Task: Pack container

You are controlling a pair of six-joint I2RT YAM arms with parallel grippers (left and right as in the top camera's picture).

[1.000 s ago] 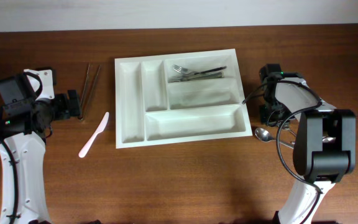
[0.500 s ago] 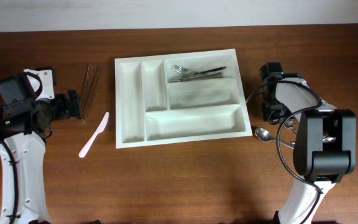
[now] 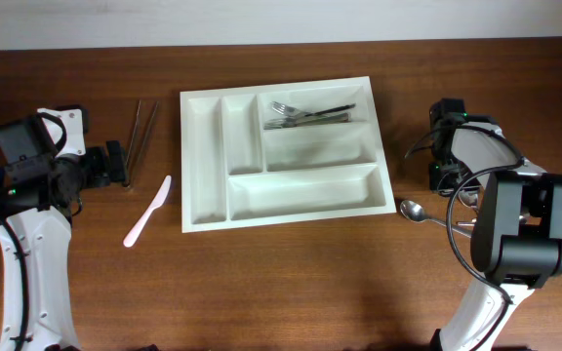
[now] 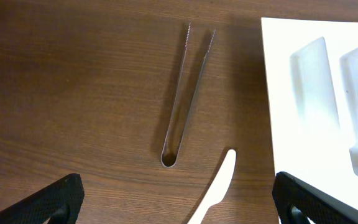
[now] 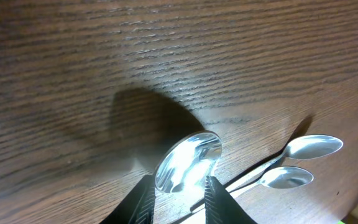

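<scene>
The container (image 3: 203,161) is a big white compartment tray at the table's middle, with forks (image 3: 305,114) in its top right compartment. To its right, my right gripper (image 3: 443,179) hangs over the wood, its jaws hidden under the wrist from above. In the right wrist view, my right gripper (image 5: 179,180) has a shiny spoon bowl (image 5: 188,158) between its fingertips, not yet gripped. Two more spoons (image 5: 303,162) lie beside it. My left gripper (image 4: 179,202) stands wide open left of the container (image 4: 291,62), over metal tongs (image 4: 185,93) and a white plastic knife (image 4: 219,183).
Another spoon (image 3: 413,209) lies on the wood just off the container's lower right corner. The tongs (image 3: 142,136) and the white knife (image 3: 147,212) lie between the left arm and the container. A pale wall edge runs along the table's far side.
My right gripper has shifted to the right, away from the container's edge. The left arm, tongs, knife and container have not moved.
</scene>
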